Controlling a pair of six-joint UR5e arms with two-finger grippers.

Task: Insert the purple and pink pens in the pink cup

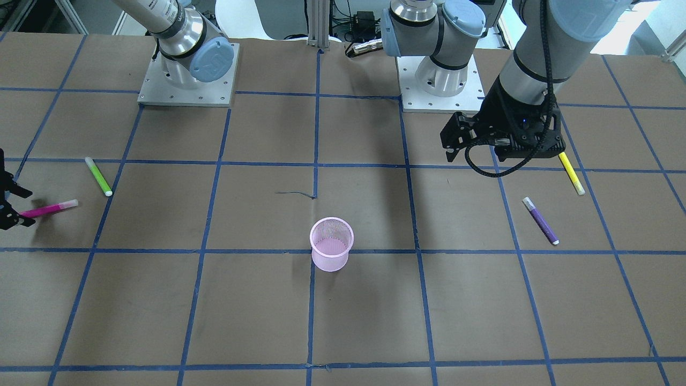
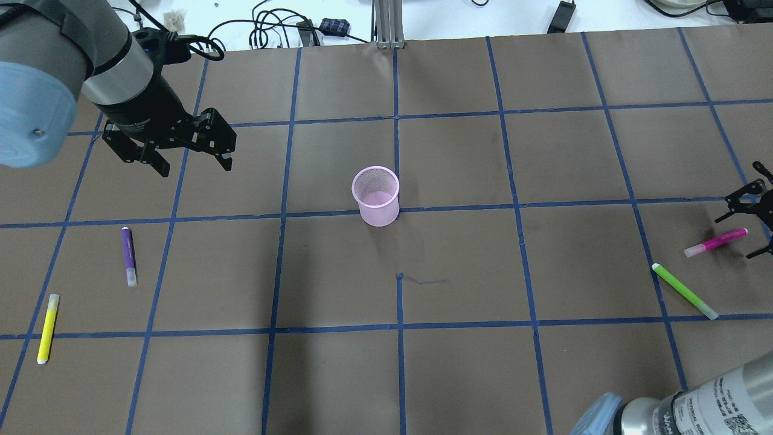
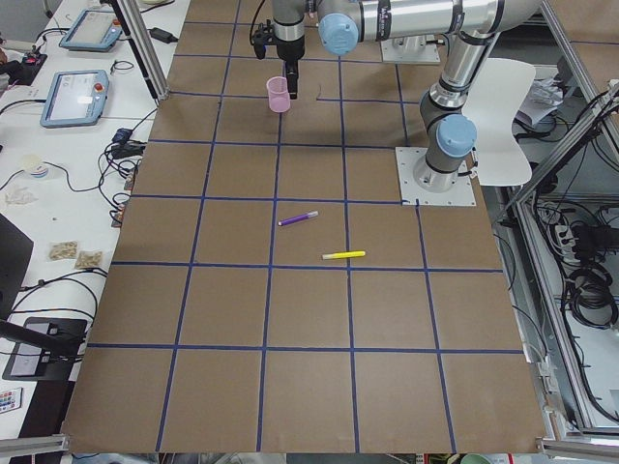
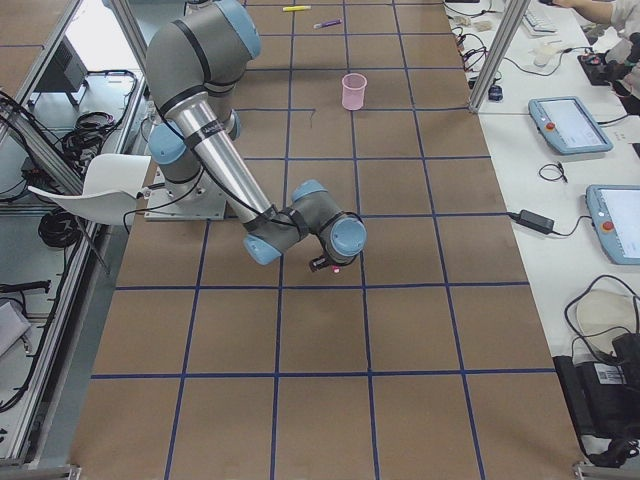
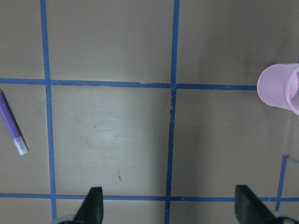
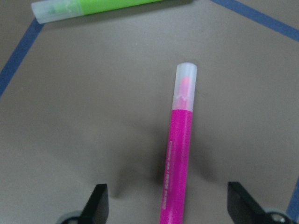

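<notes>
The pink mesh cup (image 2: 375, 196) stands upright near the table's middle. The purple pen (image 2: 128, 254) lies flat on the robot's left side. My left gripper (image 2: 196, 168) hangs open and empty above the table, beyond the purple pen and left of the cup. In the left wrist view the purple pen (image 5: 11, 123) is at the left edge and the cup (image 5: 278, 88) at the right. The pink pen (image 2: 715, 241) lies on the far right. My right gripper (image 2: 740, 235) is open and low, its fingers on either side of the pink pen's (image 6: 180, 158) rear end.
A green pen (image 2: 684, 290) lies close to the pink pen, towards the robot. A yellow pen (image 2: 48, 328) lies near the table's left edge, nearer the robot than the purple pen. Blue tape lines grid the brown table.
</notes>
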